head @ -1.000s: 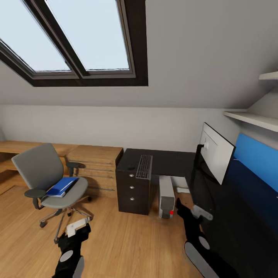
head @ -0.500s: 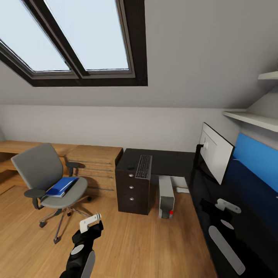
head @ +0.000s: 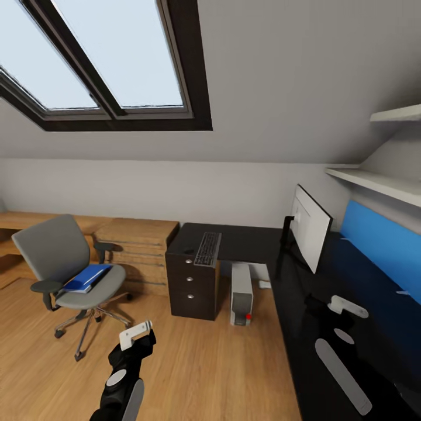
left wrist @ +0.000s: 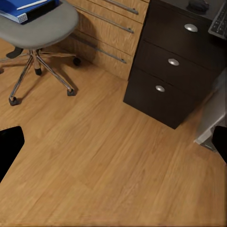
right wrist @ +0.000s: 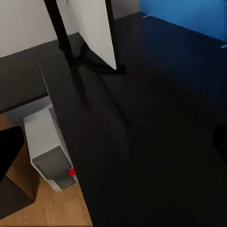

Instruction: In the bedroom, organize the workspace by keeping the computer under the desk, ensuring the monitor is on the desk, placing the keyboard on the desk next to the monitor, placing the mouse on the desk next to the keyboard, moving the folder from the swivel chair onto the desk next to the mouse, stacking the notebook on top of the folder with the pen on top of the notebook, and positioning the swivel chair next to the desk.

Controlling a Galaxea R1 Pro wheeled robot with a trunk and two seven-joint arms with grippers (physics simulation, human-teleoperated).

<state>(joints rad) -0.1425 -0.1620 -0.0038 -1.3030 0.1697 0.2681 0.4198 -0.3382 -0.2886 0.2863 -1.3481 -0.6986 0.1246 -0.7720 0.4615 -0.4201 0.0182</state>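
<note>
The grey swivel chair stands on the floor at the left with the blue folder on its seat. The black L-shaped desk carries the keyboard, the mouse and the monitor. Under the desk stands the grey computer. My left gripper hangs open over the floor, short of the chair. My right gripper is open above the desk's near wing. The left wrist view has the folder, chair seat and mouse. The right wrist view has the monitor and computer.
A black drawer unit holds up the desk's left end; a low wooden cabinet runs along the wall behind the chair. White shelves and a blue panel line the right wall. Wooden floor lies between me and the desk.
My right arm rose from beside the computer to above the desk. My left gripper moved up and to the right. The head view has since shifted, sliding everything to the left.
</note>
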